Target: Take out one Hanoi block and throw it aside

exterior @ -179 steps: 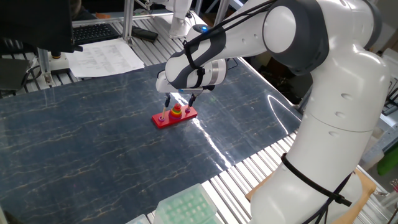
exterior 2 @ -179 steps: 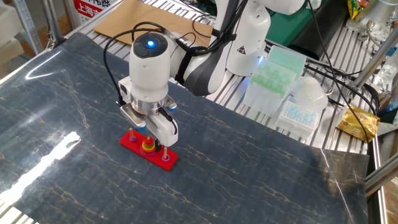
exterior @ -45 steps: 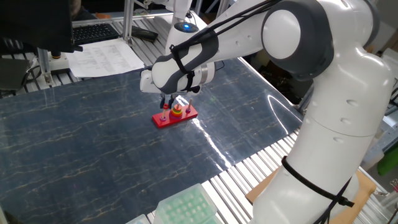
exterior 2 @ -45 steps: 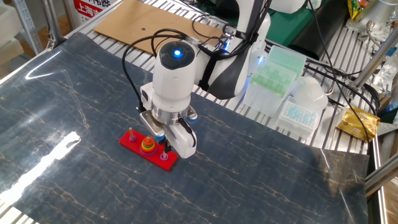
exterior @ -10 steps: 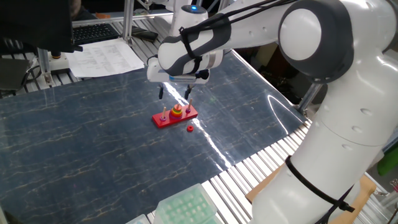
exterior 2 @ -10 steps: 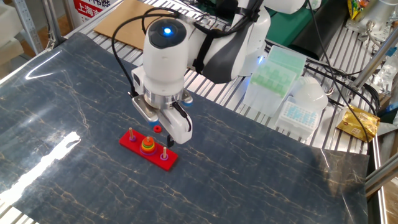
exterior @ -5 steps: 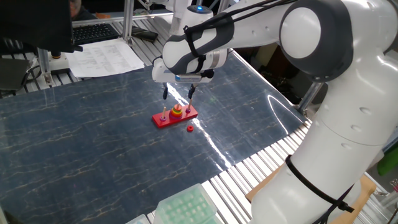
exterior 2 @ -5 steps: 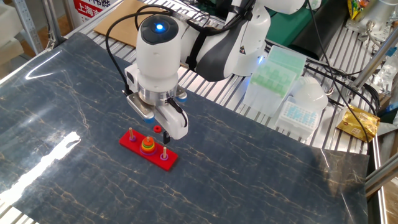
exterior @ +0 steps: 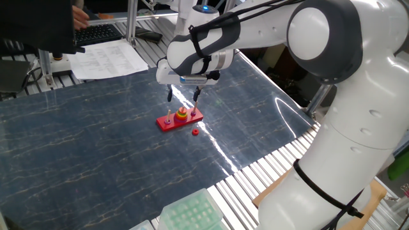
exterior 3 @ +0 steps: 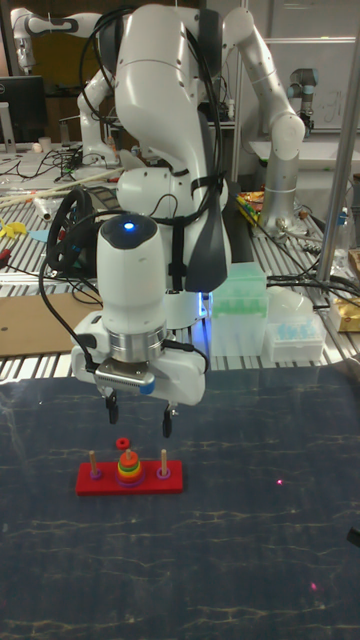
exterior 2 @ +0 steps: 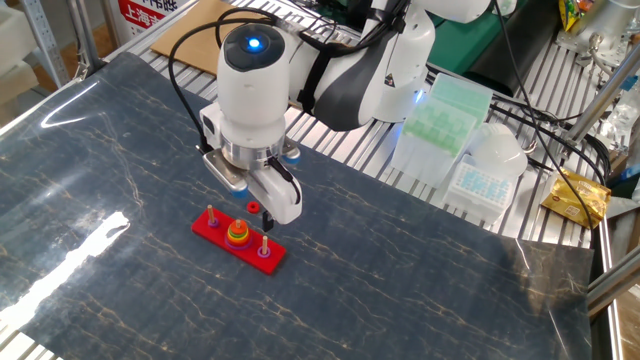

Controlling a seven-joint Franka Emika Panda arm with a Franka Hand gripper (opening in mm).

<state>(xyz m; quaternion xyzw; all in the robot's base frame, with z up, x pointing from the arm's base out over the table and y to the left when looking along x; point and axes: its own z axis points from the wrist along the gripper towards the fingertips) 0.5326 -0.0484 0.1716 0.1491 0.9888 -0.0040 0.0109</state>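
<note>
The Hanoi block point(exterior: 194, 132), a tiny red ring, lies flat on the dark table just beside the red three-peg base point(exterior: 189, 119). It also shows as the ring point(exterior 2: 254, 207) and, behind the base, the ring point(exterior 3: 122, 443). Yellow, green and red rings point(exterior 2: 238, 234) remain stacked on the middle peg. My gripper point(exterior: 183, 96) hovers above the base, open, with nothing between its fingers. The gripper point(exterior 3: 139, 416) hangs clear of the pegs and of the base point(exterior 3: 130, 484).
A green pipette-tip rack point(exterior 2: 442, 112) and a white box point(exterior 2: 483, 170) stand on the slatted bench beyond the mat. The same green rack point(exterior: 189, 214) shows at the near edge. Papers point(exterior: 108, 57) and cardboard point(exterior 2: 230, 30) lie off the mat.
Seconds ago the gripper was down at the stack; now the small red ring lies on the table and the gripper has risen, open. Over the last half second nothing moved.
</note>
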